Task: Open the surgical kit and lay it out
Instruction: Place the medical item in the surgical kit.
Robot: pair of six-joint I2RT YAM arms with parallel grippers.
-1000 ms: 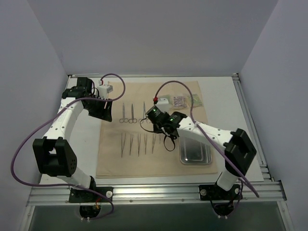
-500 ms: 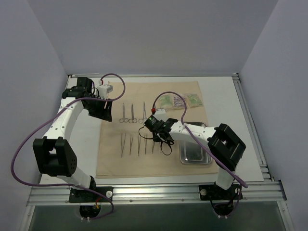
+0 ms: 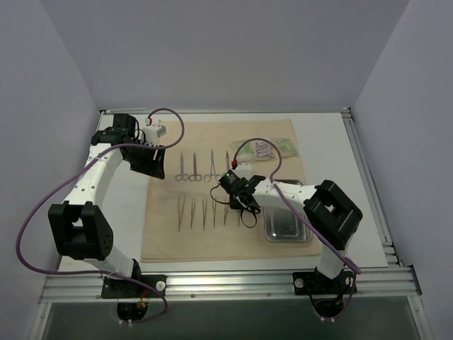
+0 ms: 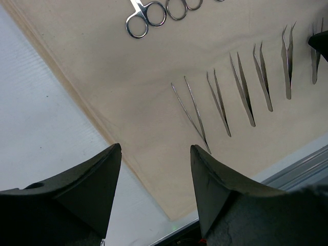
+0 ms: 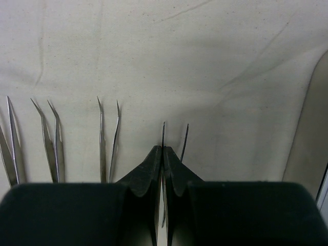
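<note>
Cloth (image 3: 212, 244) lies spread flat on the table (image 3: 333, 184), so the kit looks opened and mostly laid out. From above, clamps (image 3: 195, 166) sit side by side in a far row, tweezers (image 3: 192, 212) in a near row, packets (image 3: 266, 148) toward the far right corner, and the tray (image 3: 287, 225) on the cloth's right side, just beside the tweezers. Sorting by kind into 2 rows keeps each piece easy to pick out. The right gripper (image 3: 232, 195) hangs over the right end of the tweezers row, I judge to set or straighten the last one. The left gripper (image 3: 152, 164) sits at the cloth's far left edge, out of the way. Pale bare walls (image 3: 212, 57) close the white table on 3 sides, and a metal rail (image 3: 226, 283) runs along the near edge.

From the left wrist, the fingers (image 4: 97, 184) stand moderately apart and hold nothing, above the line where the cloth meets bare table. The tweezers fan out beyond them.

From the right wrist, the fingers (image 5: 154, 169) are pressed together over the rightmost tweezers, whose 2 tines show past the tips. Whether they pinch it or only rest on it, I cannot tell. The cloth is softly creased here, and the tray's edge shows at the right.
</note>
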